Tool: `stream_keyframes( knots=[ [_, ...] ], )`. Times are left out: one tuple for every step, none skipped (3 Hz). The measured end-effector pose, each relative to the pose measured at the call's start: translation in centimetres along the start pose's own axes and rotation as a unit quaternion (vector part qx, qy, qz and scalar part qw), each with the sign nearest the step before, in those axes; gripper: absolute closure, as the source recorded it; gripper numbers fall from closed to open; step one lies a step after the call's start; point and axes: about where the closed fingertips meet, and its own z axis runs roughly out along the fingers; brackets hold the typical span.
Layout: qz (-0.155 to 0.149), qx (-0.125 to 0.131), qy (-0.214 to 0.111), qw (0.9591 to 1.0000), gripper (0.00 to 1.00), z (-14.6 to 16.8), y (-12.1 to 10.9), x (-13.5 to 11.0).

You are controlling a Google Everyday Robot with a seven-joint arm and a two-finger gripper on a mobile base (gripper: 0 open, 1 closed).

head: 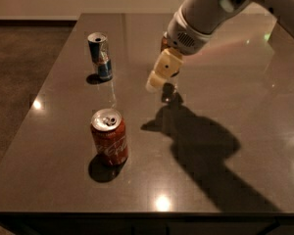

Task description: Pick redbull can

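Redbull can (100,56): upright on table (59,180), long axis vertical, top open, contents unseen; red cola can (109,143): upright, opened; gripper (157,81): right of redbull can, apart, holding no can; whether open or closed cannot be told.

I see 1 redbull can (100,56): slim, blue-and-silver, pinched mid-body, upright on the counter (63,151), far left; gripper (154,84) hovers apart, rightward.

The gripper (154,83) hangs over mid-table, to the right of the redbull can (100,57) in the camera view, with bare table (59,151) between the two. The red cola can (109,137) stands well apart toward the front edge, off that line. The redbull can has open surface on every side, though the table's left edge runs near it.
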Motion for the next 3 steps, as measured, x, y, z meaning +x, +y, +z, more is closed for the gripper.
stream_keyframes(
  knots=[
    [0.006, -0.004, -0.039, 0.9992, 0.0, 2.8, -0.1, -5.4],
    [0.009, -0.008, -0.059, 0.9982, 0.0, 4.6, -0.1, -9.5],
    [0.01, -0.012, -0.065, 0.9977, 0.0, 6.6, -0.7, -12.3]
  ],
)
